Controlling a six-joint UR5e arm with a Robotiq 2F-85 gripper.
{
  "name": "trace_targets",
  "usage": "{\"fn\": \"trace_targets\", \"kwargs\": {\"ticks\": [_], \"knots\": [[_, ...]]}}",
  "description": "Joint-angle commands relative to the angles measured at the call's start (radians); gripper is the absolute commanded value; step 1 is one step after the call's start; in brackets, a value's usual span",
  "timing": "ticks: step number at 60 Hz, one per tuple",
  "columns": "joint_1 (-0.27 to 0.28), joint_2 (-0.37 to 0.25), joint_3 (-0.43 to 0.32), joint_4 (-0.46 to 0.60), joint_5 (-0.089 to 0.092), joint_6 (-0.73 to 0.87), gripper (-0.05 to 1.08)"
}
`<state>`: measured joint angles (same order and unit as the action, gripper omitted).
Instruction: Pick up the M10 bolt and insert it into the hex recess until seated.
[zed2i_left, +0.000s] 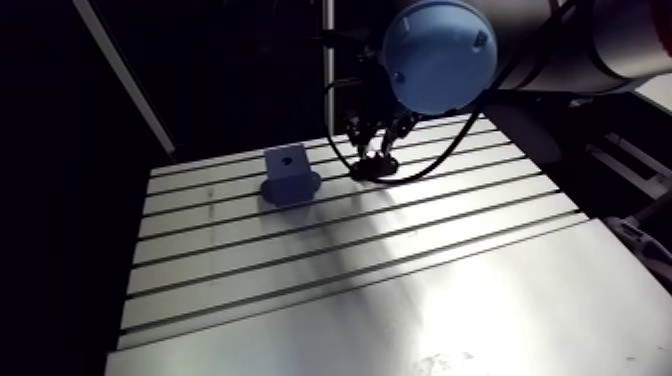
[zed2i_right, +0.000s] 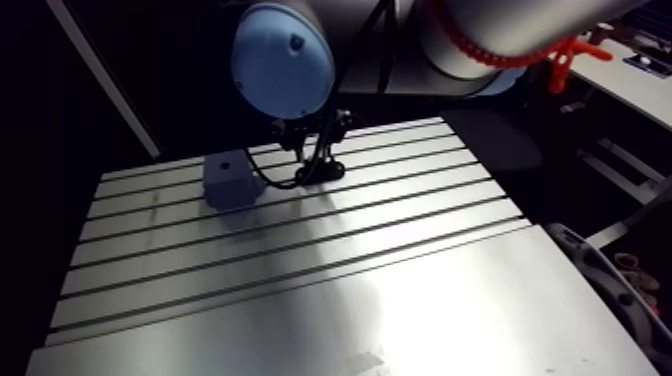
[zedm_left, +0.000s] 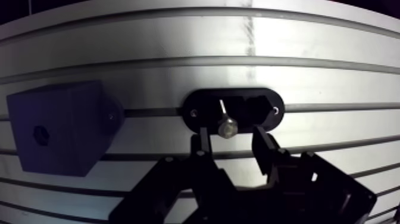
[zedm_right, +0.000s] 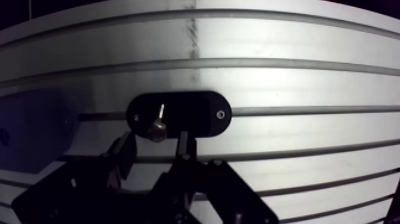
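The M10 bolt (zedm_left: 226, 126) stands in a black oval holder (zedm_left: 265, 110) on the table, its shiny hex head toward the gripper. My gripper (zedm_left: 231, 137) is low over the holder, open, with one finger on each side of the bolt head and a gap on both sides. Beside the holder sits a dark block (zedm_left: 59, 128) with a small hex recess (zedm_left: 40, 134) in its face. In the arm view the block (zed2i_left: 290, 172) is left of the holder (zed2i_left: 376, 170), and the gripper (zed2i_left: 372, 148) hangs just above the holder.
The slotted aluminium table (zed2i_left: 350, 280) runs wide toward the near edge, with long grooves across it. The table's far edge lies just behind the block and the holder.
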<state>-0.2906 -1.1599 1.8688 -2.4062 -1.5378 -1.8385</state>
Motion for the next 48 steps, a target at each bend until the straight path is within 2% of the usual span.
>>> {"fn": "trace_targets", "kwargs": {"ticks": [1,48], "knots": [[0.003,0.007,-0.003,0.000,0.000,0.001,0.51],[0.013,0.016,-0.007,0.000,-0.006,-0.002,0.52]]}}
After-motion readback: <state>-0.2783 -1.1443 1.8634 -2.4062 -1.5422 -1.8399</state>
